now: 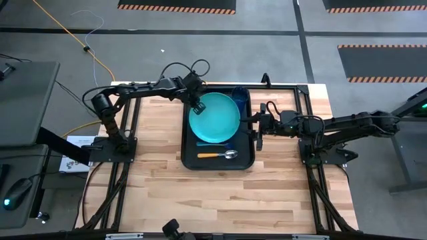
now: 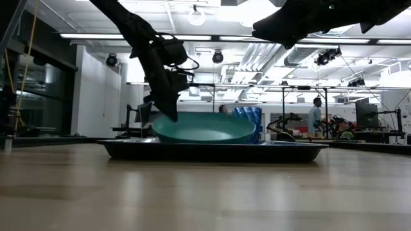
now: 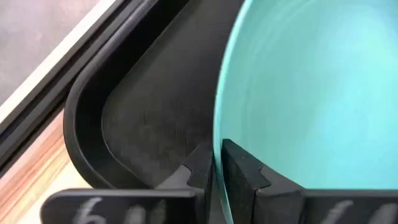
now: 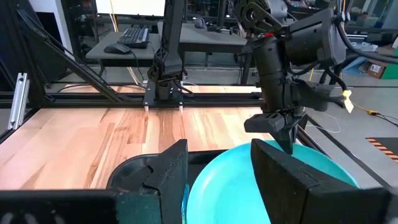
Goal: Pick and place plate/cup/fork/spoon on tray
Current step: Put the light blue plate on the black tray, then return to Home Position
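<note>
The turquoise plate (image 1: pixel 213 118) lies in the black tray (image 1: pixel 189 143) at the table's middle. My left gripper (image 1: pixel 198 107) is shut on the plate's far-left rim. The dark blue cup (image 1: pixel 239 95) stands in the tray's far right corner, behind the plate in the low view (image 2: pixel 248 117). The spoon (image 1: pixel 217 155), with its orange handle, lies in the tray's near part. A blue piece of the fork (image 1: pixel 215 143) shows at the plate's near edge. My right gripper (image 4: pixel 217 177) is open and empty, above the tray's right rim (image 1: pixel 257 128). My left gripper pinches the plate's rim (image 3: pixel 217 134) between its two fingers, one finger inside the plate and one outside. The fingers come from above, slanting down from the table's far left. The plate sits nearly level over the tray floor (image 2: pixel 204 128); whether it is lifted clear I cannot tell.
The tray's raised rim (image 2: pixel 122 149) runs around the plate. Bare wooden table (image 1: pixel 220 200) lies in front of the tray and on both sides. Dark frame rails (image 1: pixel 303 100) run along the table's far and side edges. A person (image 2: pixel 316 115) stands far off in the room.
</note>
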{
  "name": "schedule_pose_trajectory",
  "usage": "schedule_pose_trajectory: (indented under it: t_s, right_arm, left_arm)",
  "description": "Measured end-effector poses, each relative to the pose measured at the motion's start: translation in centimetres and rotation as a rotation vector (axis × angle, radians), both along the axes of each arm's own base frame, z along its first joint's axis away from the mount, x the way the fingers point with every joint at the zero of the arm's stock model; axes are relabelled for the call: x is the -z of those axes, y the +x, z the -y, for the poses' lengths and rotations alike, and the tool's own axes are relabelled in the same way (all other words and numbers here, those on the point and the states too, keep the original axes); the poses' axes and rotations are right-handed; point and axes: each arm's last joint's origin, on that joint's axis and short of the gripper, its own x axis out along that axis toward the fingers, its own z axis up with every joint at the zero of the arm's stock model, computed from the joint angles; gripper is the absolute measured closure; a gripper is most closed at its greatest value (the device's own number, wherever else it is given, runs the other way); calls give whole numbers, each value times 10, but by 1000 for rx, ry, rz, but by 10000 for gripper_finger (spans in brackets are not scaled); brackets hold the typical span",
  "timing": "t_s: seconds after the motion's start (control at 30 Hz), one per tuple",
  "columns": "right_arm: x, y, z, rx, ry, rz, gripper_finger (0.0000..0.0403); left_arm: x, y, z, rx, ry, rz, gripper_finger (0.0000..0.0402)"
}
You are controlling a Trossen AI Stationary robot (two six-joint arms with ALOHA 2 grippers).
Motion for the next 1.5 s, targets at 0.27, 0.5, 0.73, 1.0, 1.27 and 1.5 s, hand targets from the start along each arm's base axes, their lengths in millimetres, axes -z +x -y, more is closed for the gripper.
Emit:
schedule_pose_trajectory:
  t_s: [0.27, 0.5, 0.73, 1.0, 1.27, 1.5]
  right_arm:
    - [0, 0, 0, 1, 5, 1, 233]
    - [0, 0, 0, 1, 8, 1, 233]
    - [0, 0, 0, 1, 8, 1, 233]
    - [3, 0, 0, 1, 9, -31, 233]
    - [5, -1, 0, 1, 10, -43, 233]
    - [3, 0, 0, 2, 9, -28, 233]
  left_arm:
    - [0, -2, -2, -23, 31, -26, 343]
    - [0, -2, -3, -2, 56, -45, 293]
    - [-32, -6, -17, 4, 114, -28, 229]
    - [-125, -33, -14, -24, 209, 351, 205]
    - [-140, -74, 58, 166, 377, 755, 237]
    - [-76, -105, 123, 306, 348, 982, 339]
